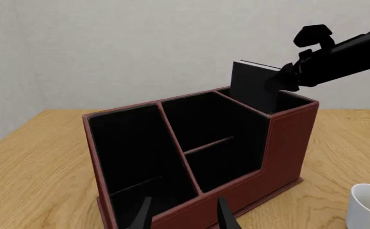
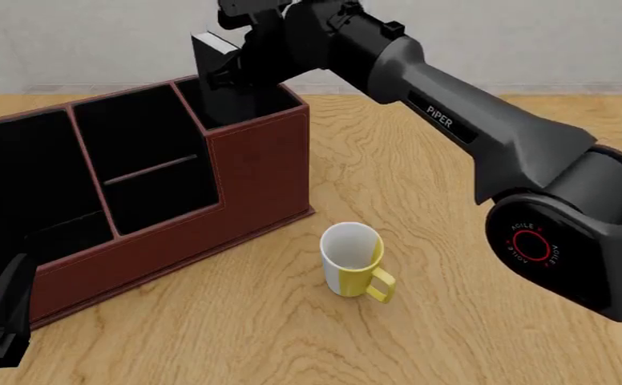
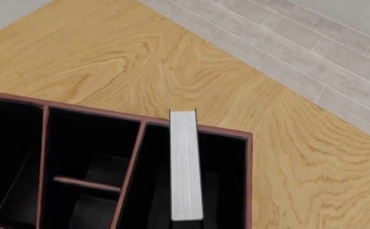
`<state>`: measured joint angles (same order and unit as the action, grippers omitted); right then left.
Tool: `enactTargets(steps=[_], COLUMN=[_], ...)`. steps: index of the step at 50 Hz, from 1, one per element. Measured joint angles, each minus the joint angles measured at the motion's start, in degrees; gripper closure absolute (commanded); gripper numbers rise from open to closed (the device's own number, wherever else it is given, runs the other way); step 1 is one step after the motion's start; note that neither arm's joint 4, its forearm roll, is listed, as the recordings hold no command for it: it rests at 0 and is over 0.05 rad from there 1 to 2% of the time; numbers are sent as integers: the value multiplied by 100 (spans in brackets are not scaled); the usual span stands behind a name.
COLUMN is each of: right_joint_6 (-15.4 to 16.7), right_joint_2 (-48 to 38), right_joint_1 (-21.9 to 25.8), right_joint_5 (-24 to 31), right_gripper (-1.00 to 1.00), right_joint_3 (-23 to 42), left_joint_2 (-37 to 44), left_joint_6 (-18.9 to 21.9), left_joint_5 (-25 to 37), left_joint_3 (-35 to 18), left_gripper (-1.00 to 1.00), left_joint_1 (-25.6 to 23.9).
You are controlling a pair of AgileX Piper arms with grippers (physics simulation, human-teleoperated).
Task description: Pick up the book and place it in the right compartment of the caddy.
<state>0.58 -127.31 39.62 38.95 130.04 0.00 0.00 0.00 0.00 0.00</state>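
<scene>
Book (image 1: 255,86), thick rectangular w/ plain black cover and white page edges, stands upright, its lower part already down in the narrow black-lined right compartment (image 1: 285,101) of the large red-brown leather-look caddy (image 2: 257,172) w/ light stitching. Right gripper (image 1: 285,76) looks clamped on the book's upper edge, though the exact finger contact is hidden by the dark arm. Left gripper (image 1: 183,214) sits low near the caddy's front, fingers spread, holding nothing. Handling, as a judgement: rigid hardcover-type block, moderately heavy, smooth covers likely slippery, so pinching across the covers near the top, as it appears now, seems the sound hold; not fragile. Right wrist view alone shows the white page edge (image 3: 186,167) running along the slot between its walls, w/ gaps either side. Front view shows the white-and-yellow mug (image 2: 354,261) well apart on the wooden table (image 2: 450,241), and the whole right arm.
</scene>
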Motion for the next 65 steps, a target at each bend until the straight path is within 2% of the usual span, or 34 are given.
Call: enactTargets(steps=[30,31,65], right_joint_6=[34,36,-65], right_joint_2=[9,11,283], right_joint_1=[20,19,71], right_joint_5=[-181,-185,-367], right_gripper=[100,-100,-100], right_joint_3=[-306,-312,-501], left_joint_2=[0,0,0], left_joint_6=[0,0,0], left_joint_5=[0,0,0], left_joint_3=[0,0,0], left_gripper=[-100,-100,-100], left_joint_1=[0,0,0])
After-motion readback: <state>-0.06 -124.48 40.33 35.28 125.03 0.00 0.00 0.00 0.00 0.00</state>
